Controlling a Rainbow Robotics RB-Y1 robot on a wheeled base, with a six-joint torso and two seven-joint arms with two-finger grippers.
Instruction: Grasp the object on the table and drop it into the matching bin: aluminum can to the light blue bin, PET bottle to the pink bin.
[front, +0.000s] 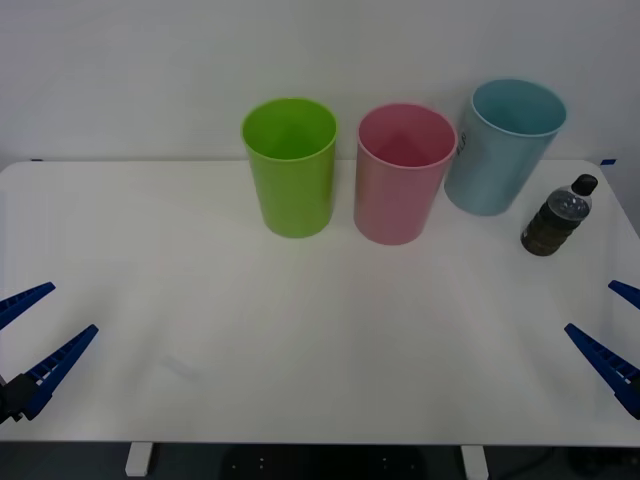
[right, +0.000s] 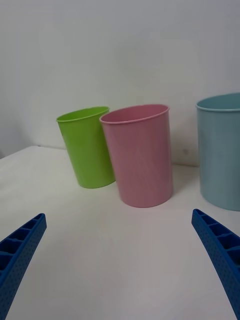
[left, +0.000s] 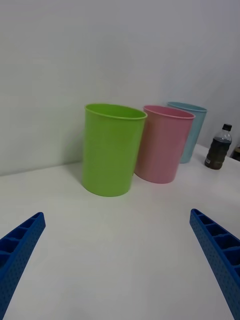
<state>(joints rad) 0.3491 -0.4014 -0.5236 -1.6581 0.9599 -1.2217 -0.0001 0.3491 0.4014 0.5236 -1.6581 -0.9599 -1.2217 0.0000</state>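
Front view: pink bin (front: 404, 173) empty.

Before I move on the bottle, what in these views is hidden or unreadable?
- Bottle label: too small to read in the front view; equally tiny in the left wrist view.
- Light blue bin: its far side is cut off by the right wrist view's edge.
- Pink bin and light blue bin floors: the front view shows mostly inner walls.
- Right pincer and left pincer: open, bodies cut off by the front view's edges.
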